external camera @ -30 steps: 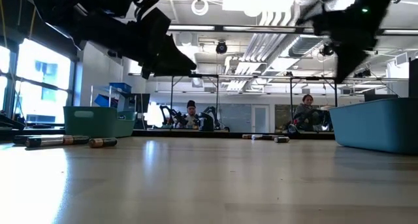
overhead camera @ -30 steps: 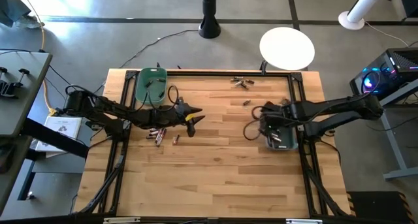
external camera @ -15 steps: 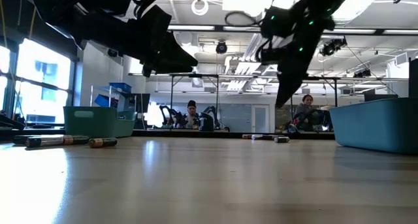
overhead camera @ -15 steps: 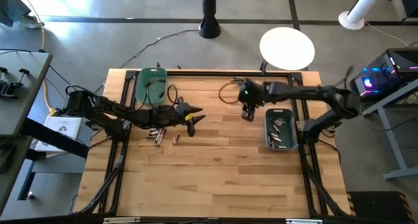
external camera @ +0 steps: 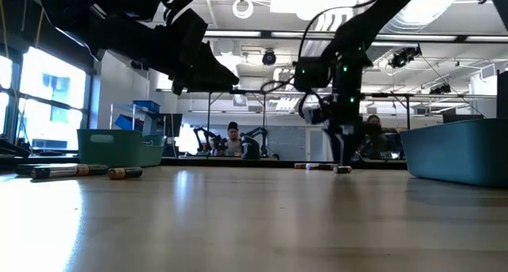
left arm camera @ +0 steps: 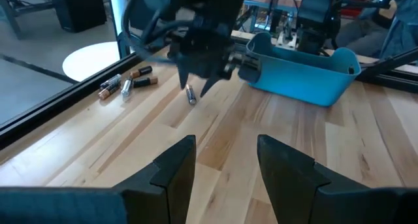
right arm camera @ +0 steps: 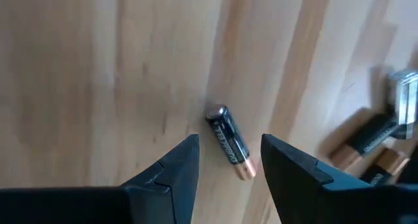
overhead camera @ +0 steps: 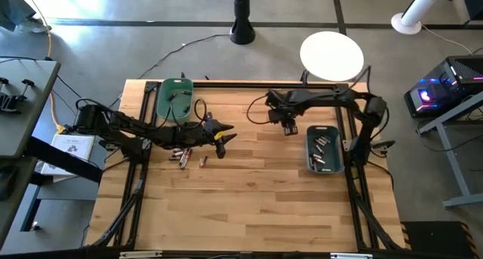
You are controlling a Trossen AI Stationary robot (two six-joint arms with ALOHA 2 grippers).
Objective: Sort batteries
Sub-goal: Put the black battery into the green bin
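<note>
A single copper-and-black battery (right arm camera: pixel 230 144) lies flat on the wood, and my right gripper (right arm camera: pixel 230 147) hangs open just above it, one finger on each side, not touching. In the high view that right gripper (overhead camera: pixel 287 127) is left of the blue-grey bin (overhead camera: pixel 336 162), which has batteries in it. The left wrist view shows the same battery (left arm camera: pixel 191 95) under the right gripper (left arm camera: pixel 196 88). My left gripper (overhead camera: pixel 223 140) waits open above the table's left half, near several loose batteries (overhead camera: pixel 181 153). More batteries (overhead camera: pixel 278 95) lie by the far edge.
A green bin (overhead camera: pixel 175 97) stands at the far left corner of the table. A black frame rail (overhead camera: pixel 352 138) runs along the table's sides. A white round disc (overhead camera: pixel 332 55) sits beyond the far edge. People sit in the room behind (external camera: pixel 232 137).
My right gripper has swung from above the blue-grey bin toward the table's left and far edge, and has come down low over the single battery. The left arm has kept still.
</note>
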